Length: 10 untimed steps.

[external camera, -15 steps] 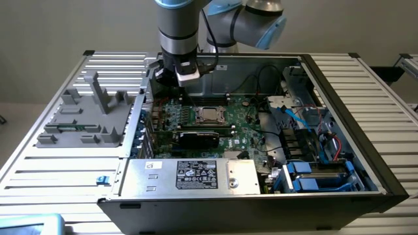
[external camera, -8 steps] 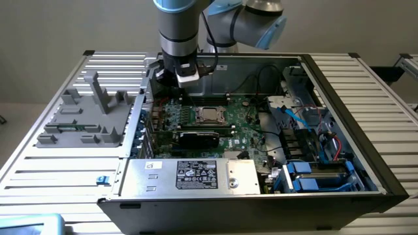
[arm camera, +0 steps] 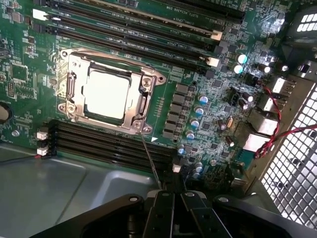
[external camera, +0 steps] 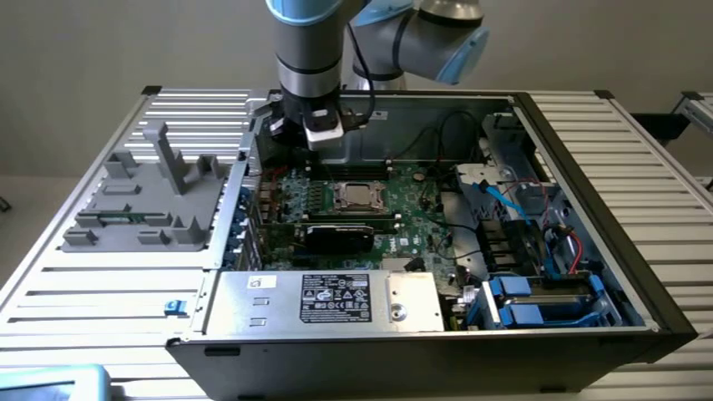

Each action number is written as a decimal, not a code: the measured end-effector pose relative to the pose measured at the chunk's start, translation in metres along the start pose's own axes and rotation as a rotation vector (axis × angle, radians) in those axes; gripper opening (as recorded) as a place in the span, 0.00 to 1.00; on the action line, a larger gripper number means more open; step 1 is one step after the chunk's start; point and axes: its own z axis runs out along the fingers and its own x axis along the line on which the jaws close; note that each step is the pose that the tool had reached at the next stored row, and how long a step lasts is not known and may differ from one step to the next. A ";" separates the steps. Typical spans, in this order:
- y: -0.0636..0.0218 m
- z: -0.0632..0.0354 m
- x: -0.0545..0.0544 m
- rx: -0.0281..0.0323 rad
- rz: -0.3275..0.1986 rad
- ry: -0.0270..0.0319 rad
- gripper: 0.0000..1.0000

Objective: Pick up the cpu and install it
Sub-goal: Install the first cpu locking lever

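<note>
The cpu (arm camera: 106,94) lies flat inside the metal socket frame (arm camera: 143,96) on the green motherboard, its silver top showing. In the exterior view the cpu (external camera: 356,196) sits mid-board inside the open computer case. My gripper (arm camera: 173,201) hangs above the board, off to one side of the socket, with its two black fingers (arm camera: 161,215) pressed together and nothing between them. In the exterior view the gripper (external camera: 303,138) is over the back part of the case on the exterior view's left, clear of the cpu.
A thin socket lever (arm camera: 148,158) sticks out from the frame toward my fingers. Black memory slots (arm camera: 114,144) flank the socket. A black card (external camera: 340,234), a silver labelled box (external camera: 323,299), cables and blue drive bays (external camera: 535,296) crowd the case. A grey fixture (external camera: 150,196) stands outside.
</note>
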 end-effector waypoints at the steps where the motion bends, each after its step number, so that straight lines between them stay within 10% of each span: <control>1: 0.0003 0.0000 0.001 0.0001 0.000 0.0003 0.11; 10: 0.0031 -0.0020 0.016 0.0068 0.001 0.0035 0.11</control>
